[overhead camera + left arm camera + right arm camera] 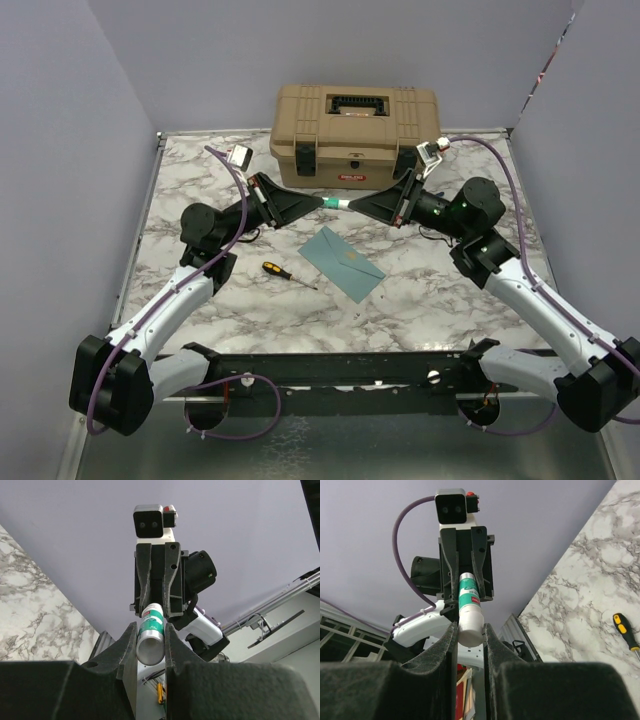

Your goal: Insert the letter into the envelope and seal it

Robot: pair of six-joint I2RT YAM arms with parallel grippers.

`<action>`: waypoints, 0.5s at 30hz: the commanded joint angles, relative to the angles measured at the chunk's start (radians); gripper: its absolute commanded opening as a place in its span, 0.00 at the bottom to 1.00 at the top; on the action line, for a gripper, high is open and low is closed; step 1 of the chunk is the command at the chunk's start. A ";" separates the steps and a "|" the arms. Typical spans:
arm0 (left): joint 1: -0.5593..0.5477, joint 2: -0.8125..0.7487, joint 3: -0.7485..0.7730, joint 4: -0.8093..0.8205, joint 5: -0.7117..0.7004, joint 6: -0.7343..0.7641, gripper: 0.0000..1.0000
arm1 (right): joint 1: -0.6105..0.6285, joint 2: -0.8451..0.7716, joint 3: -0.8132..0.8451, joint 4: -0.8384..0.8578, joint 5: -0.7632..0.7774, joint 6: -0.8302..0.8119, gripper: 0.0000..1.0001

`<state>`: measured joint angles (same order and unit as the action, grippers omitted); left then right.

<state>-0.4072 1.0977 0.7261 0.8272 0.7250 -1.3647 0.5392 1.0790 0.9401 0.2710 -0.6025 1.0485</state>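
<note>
The teal envelope lies flat on the marble table, its flap side facing up. The letter is out of view. Both arms meet in the air above and behind the envelope, holding one green-and-white glue stick between them. My left gripper is shut on the tube's silver bottom end. My right gripper is shut on the white cap. Each wrist view shows the other gripper end-on, the right one and the left one, with the green tube running between.
A tan toolbox stands at the back of the table, just behind the joined grippers. A yellow-and-black screwdriver lies left of the envelope, also visible in the right wrist view. Grey walls close in on both sides.
</note>
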 commanded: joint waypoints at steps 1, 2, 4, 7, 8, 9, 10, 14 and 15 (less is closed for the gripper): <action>-0.017 -0.019 0.041 0.108 0.033 -0.065 0.00 | 0.001 0.020 -0.024 0.117 -0.048 0.100 0.00; -0.018 -0.021 0.043 0.113 0.037 -0.068 0.00 | 0.002 0.027 -0.023 0.141 -0.063 0.121 0.00; -0.019 -0.019 0.045 0.120 0.041 -0.067 0.00 | 0.002 0.046 -0.017 0.185 -0.104 0.163 0.00; -0.022 -0.014 0.041 0.125 0.044 -0.059 0.00 | 0.002 0.077 -0.003 0.248 -0.174 0.211 0.00; -0.024 -0.010 0.039 0.129 0.044 -0.057 0.00 | 0.002 0.085 0.006 0.240 -0.195 0.215 0.00; -0.028 -0.006 0.038 0.134 0.045 -0.054 0.00 | 0.002 0.092 0.016 0.228 -0.208 0.214 0.00; -0.034 -0.001 0.038 0.136 0.046 -0.048 0.00 | 0.001 0.096 0.022 0.217 -0.218 0.211 0.00; -0.068 0.020 0.041 0.138 0.041 -0.010 0.00 | 0.002 0.104 0.041 0.151 -0.216 0.170 0.00; -0.078 0.027 0.042 0.138 0.041 0.001 0.00 | 0.002 0.107 0.040 0.149 -0.215 0.167 0.00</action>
<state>-0.4171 1.1000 0.7403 0.9066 0.7280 -1.4044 0.5247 1.1587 0.9493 0.4679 -0.7624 1.2331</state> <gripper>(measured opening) 0.199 0.204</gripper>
